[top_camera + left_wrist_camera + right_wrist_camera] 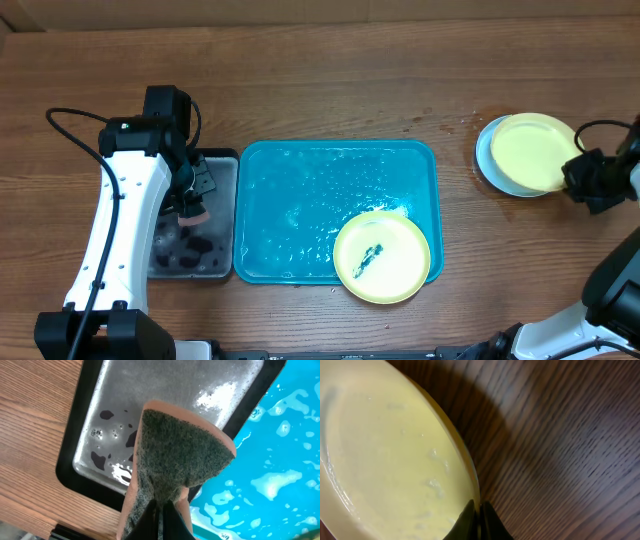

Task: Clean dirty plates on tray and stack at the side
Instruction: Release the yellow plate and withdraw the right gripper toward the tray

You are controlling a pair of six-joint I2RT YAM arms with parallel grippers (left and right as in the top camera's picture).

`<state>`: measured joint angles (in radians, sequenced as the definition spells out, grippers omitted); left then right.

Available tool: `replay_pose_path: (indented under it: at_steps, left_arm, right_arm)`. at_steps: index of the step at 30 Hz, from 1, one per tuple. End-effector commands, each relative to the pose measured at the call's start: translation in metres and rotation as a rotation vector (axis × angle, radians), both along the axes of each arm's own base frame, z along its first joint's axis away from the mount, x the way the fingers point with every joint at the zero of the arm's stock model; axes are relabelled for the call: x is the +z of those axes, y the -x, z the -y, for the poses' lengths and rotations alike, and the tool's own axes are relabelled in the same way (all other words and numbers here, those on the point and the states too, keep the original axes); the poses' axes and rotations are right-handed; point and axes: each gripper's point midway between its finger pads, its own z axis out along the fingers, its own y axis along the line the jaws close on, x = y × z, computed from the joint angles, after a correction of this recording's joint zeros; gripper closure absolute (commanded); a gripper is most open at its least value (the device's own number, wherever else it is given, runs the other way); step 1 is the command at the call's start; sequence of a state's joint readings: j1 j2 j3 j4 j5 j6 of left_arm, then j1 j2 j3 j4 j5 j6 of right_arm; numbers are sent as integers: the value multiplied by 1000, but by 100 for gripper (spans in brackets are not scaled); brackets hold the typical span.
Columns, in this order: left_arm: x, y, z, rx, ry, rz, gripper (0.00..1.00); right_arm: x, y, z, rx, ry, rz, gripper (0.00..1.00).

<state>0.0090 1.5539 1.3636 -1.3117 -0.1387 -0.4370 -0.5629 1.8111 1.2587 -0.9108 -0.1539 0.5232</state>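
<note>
The turquoise tray (290, 215) lies at the table's middle, wet with foam. A pale yellow-green plate (381, 256) with a dark smear rests on its front right corner. At the right, a second pale yellow-green plate (530, 152) lies on the light blue plate (483, 152). My right gripper (585, 176) is shut on that yellow-green plate's rim (467, 485). My left gripper (193, 200) is shut on a sponge (175, 460) with a dark scrub face, held over the black tray (95, 420).
The narrow black tray (225, 165) stands against the turquoise tray's left side and holds water and dark blobs. A wet patch marks the wood near the plate stack. A cable runs from the left arm.
</note>
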Motion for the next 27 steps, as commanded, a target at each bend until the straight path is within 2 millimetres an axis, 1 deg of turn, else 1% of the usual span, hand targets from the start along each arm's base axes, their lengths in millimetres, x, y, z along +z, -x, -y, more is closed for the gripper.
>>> replay_pose_path:
  at_steps: [1, 2, 3, 4, 5, 8, 9, 10, 12, 15, 17, 19, 21, 23, 24, 26, 27]
  left_arm:
    - [1, 0, 0, -10, 8, 5, 96]
    - [1, 0, 0, -10, 8, 5, 96]
    - [1, 0, 0, -10, 8, 5, 96]
    - [1, 0, 0, -10, 8, 5, 96]
    - [1, 0, 0, -10, 8, 5, 96]
    - [1, 0, 0, -10, 8, 5, 96]
    - [1, 0, 0, -10, 8, 4, 96]
    - [1, 0, 0, -10, 8, 4, 96]
    - [1, 0, 0, -10, 8, 4, 96]
    - [1, 0, 0, -10, 8, 4, 96]
    - [1, 0, 0, -10, 8, 4, 96]
    - [1, 0, 0, -10, 8, 5, 96]
    - [1, 0, 0, -10, 8, 5, 96]
    - [1, 0, 0, -10, 8, 5, 96]
    - [1, 0, 0, -10, 8, 4, 96]
    - [1, 0, 0, -10, 8, 4, 96]
    - [1, 0, 0, -12, 8, 5, 96]
  right_arm:
    - [2, -3, -5, 48, 3, 23, 77]
    - [2, -4, -7, 68, 2, 28, 64]
    - [3, -6, -10, 86, -3, 37, 61]
    - [4, -9, -13, 109, -9, 48, 65]
    - [5, -13, -17, 128, -16, 64, 71]
    - [7, -22, -27, 157, -26, 89, 72]
    - [8, -24, -30, 167, -27, 93, 71]
    - [8, -27, -35, 180, -31, 101, 64]
    - [11, -35, -45, 233, -39, 130, 57]
    - [18, -44, -61, 298, -43, 147, 53]
    - [26, -48, -69, 339, -39, 150, 53]
    - [41, -55, -80, 407, -24, 164, 53]
    - [63, -60, -92, 483, -5, 185, 52]
    - [90, -59, -109, 551, 7, 199, 51]
    - [102, -56, -118, 572, 3, 197, 51]
    - [118, -47, -136, 610, -10, 183, 51]
    - [126, -34, -152, 627, -29, 158, 51]
